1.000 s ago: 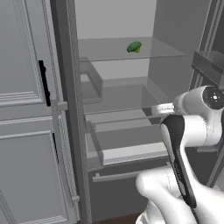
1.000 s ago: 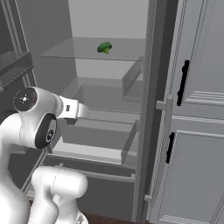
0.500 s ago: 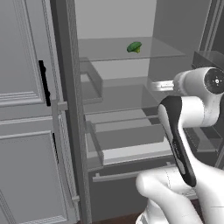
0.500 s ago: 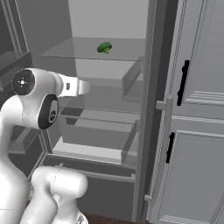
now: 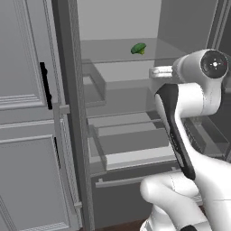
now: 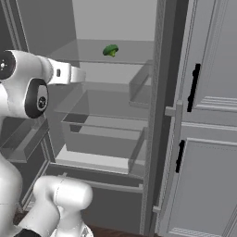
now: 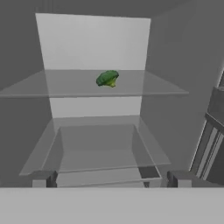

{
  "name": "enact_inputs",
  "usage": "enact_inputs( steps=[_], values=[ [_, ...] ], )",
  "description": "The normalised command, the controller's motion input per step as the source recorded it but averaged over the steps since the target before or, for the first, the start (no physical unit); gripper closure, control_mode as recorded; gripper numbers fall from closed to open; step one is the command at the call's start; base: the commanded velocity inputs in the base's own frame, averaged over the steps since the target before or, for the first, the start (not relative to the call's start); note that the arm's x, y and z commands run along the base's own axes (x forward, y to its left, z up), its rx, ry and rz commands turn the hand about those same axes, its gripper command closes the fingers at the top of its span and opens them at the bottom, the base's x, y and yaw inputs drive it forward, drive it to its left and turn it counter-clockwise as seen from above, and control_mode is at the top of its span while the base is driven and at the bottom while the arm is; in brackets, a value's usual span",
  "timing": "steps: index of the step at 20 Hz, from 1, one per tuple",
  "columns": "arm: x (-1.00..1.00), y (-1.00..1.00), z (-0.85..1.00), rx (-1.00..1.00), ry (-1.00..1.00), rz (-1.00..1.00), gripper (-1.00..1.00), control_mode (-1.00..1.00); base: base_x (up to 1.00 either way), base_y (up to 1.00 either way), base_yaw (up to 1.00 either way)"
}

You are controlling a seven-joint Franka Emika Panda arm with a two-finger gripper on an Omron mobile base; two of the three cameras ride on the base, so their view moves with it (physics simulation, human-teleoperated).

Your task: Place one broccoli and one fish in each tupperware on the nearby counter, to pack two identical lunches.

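The broccoli (image 7: 107, 78) lay on the upper glass shelf (image 7: 166, 89) inside the open fridge, above centre in the hand view, straight ahead of and well above the gripper (image 7: 109, 179). Its jaws stood wide apart and held nothing. Reaching it likely called for rising and pushing forward.

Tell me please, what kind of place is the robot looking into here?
Most likely the inside of an open refrigerator in a kitchen. A broccoli lies on a clear glass shelf, a see-through drawer sits below it, and grey panelled cabinet doors with black bar handles stand beside it.
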Motion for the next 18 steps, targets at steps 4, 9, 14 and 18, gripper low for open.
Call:
enact_inputs(
  steps=[4, 9, 14, 18],
  values=[
    [0.09, 0.09, 0.14, 0.10, -0.12, -0.17, -1.00, -1.00, 0.00, 0.00, 0.00],
    [0.00, -0.18, 0.32, 0.36, -0.03, -0.05, -1.00, -1.00, 0.00, 0.00, 0.00],
    [0.00, -0.06, 0.04, 0.31, 0.02, 0.01, -1.00, -1.00, 0.00, 0.00, 0.00],
    [0.04, 0.00, 0.10, 0.16, 0.02, 0.05, -1.00, -1.00, 0.00, 0.00, 0.00]
  ],
)
